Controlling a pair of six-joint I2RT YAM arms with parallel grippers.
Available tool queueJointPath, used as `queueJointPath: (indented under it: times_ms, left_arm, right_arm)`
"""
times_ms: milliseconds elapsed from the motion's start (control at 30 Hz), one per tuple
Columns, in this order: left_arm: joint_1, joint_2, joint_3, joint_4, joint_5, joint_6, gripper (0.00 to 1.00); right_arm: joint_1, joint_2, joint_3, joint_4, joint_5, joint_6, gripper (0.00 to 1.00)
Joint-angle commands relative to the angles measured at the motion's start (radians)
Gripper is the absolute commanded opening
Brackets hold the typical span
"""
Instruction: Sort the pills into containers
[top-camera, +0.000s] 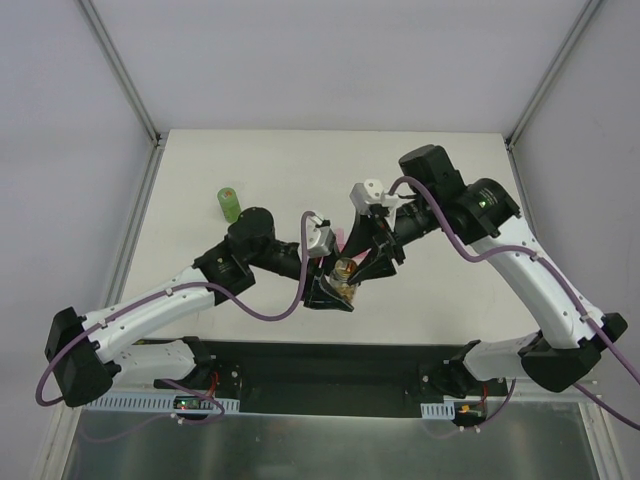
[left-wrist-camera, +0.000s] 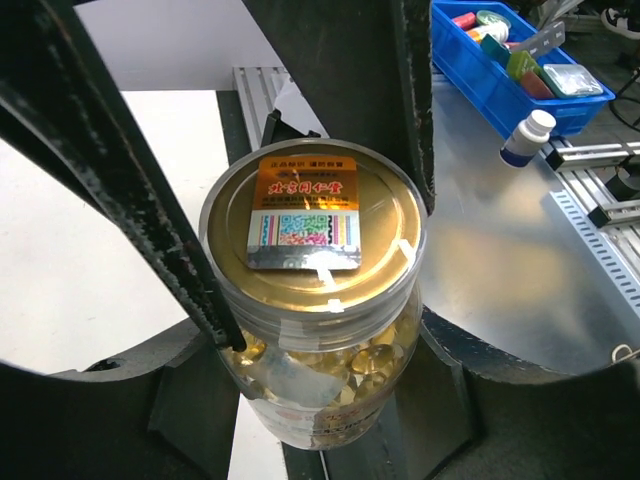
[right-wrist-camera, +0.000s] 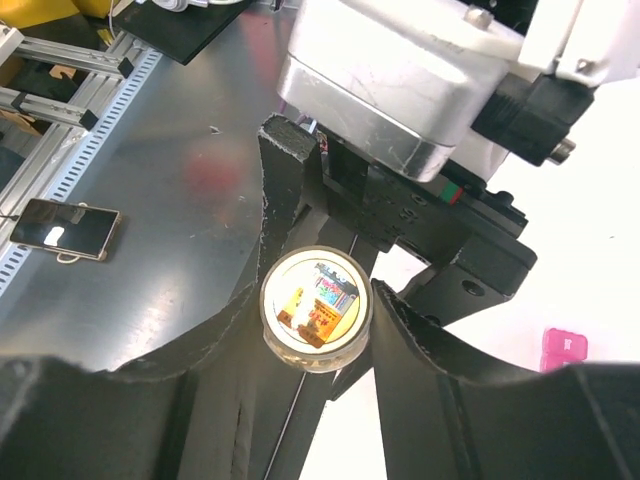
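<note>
A small clear bottle (top-camera: 346, 270) with a gold lid (left-wrist-camera: 310, 225) is held in the air between both grippers, above the table's middle. Tan-yellow pills (left-wrist-camera: 350, 365) show through its wall. My left gripper (left-wrist-camera: 320, 400) is shut on the bottle's body from the side. My right gripper (right-wrist-camera: 316, 310) is shut on the lid (right-wrist-camera: 316, 300), one finger on each side. The left gripper (top-camera: 335, 288) and the right gripper (top-camera: 365, 258) meet at the bottle. The pink containers show only as a corner (right-wrist-camera: 562, 348) and a sliver (top-camera: 339, 238) behind the grippers.
A green cylindrical bottle (top-camera: 229, 204) stands on the table at the back left. Off the table, a blue bin (left-wrist-camera: 500, 75) of small items and a white bottle (left-wrist-camera: 525, 135) sit on a metal surface. A phone-like device (right-wrist-camera: 65, 228) lies on that metal.
</note>
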Motion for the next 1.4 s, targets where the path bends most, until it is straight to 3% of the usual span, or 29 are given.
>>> queueJointPath:
  times_ms: [0,300,433,533,667,800,1000,1100,1367]
  left_arm:
    - [0.011,-0.054,0.011,0.028,-0.104,0.034,0.0]
    - [-0.018,-0.183,-0.071,0.076,-0.54,0.102,0.0]
    - [-0.052,-0.183,-0.076,0.126,-0.704,0.132,0.0]
    - [-0.055,-0.158,-0.071,0.142,-0.689,0.14,0.0]
    - [-0.055,-0.126,-0.07,0.16,-0.605,0.141,0.0]
    - [-0.054,-0.111,-0.065,0.156,-0.54,0.128,0.0]
    - [-0.054,-0.092,-0.047,0.148,-0.494,0.114,0.0]
    - [-0.054,-0.083,-0.042,0.142,-0.479,0.112,0.0]
    - [-0.048,-0.08,-0.045,0.142,-0.512,0.074,0.0]
  right_arm:
    - [0.009,-0.028,-0.029,0.083,0.042,0.109,0.28]
    - [0.006,-0.043,-0.121,0.287,0.41,0.316,0.21]
    - [-0.002,-0.011,-0.115,0.321,0.435,0.37,0.19]
    - [-0.002,0.005,-0.115,0.322,0.398,0.37,0.21]
    - [-0.004,-0.006,-0.126,0.318,0.314,0.342,0.6]
    - [-0.002,-0.014,-0.121,0.318,0.257,0.315,0.66]
    - [-0.002,-0.006,-0.103,0.322,0.233,0.318,0.67]
    - [-0.002,-0.006,-0.092,0.322,0.22,0.322,0.65]
    - [-0.005,-0.021,-0.12,0.324,0.226,0.319,0.23]
